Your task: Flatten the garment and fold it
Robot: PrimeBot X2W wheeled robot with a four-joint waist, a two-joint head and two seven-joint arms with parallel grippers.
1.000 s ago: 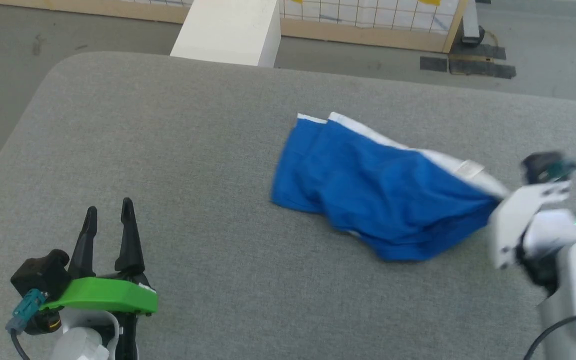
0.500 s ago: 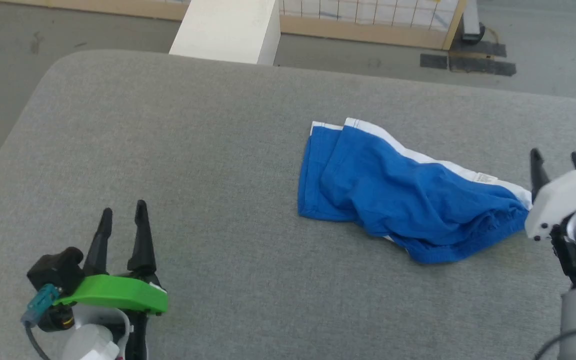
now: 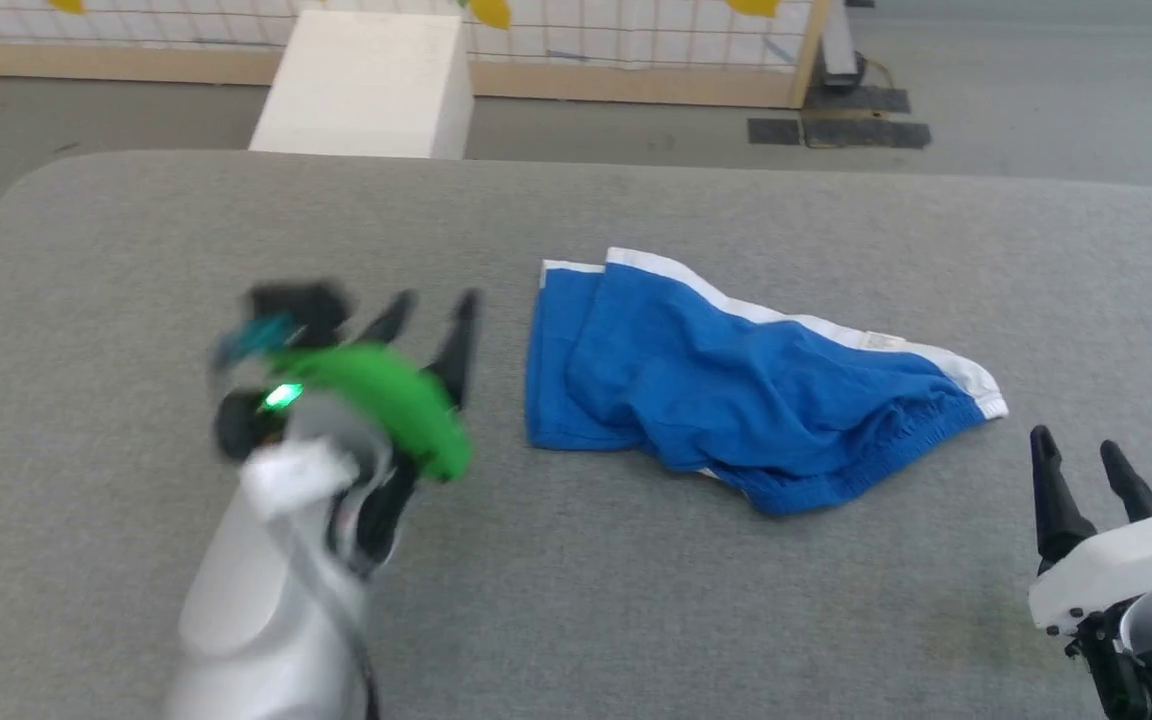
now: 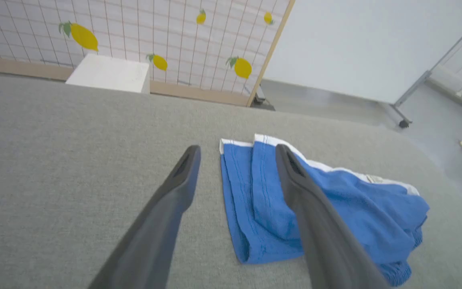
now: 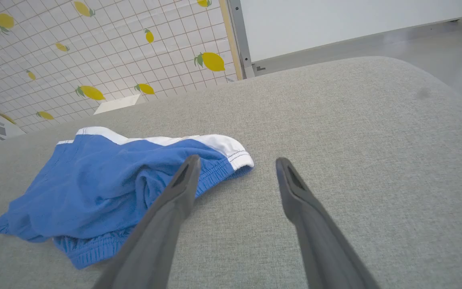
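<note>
- My left end effector [image 3: 436, 300] sits over the left half of the desk [image 3: 636, 620], blurred in the head view. Its green housing [image 3: 386, 405] is behind the fingers.
- Its two dark fingers stand apart with nothing between them. They point at the garment's left edge, just beside it and not touching it.
- In the left wrist view, the left end effector [image 4: 237, 149] frames that left edge. One finger is over bare desk, and the other is over blue cloth.
- Beyond the desk's far edge I see a white box [image 3: 361, 85] on the floor. A lattice panel with yellow lemons [image 4: 155, 32] stands behind it.
- The garment [image 3: 736, 385] lies crumpled near the middle of the desk, a little toward the far right, free of both arms.
- Its left end is fairly flat, with two layers overlapping. A white stripe [image 3: 736, 305] runs along the far edge, and a small white label [image 3: 876, 341] is sewn on it.
- The gathered waistband [image 3: 896, 430] bunches at the garment's near right.
- My right end effector [image 3: 1073, 440] is near the desk's near right corner, a little apart from the garment's right tip.
- Its fingers are spread and empty. In the right wrist view, the right end effector [image 5: 237, 159] points just past the garment [image 5: 94, 184], at its white-edged corner.
</note>
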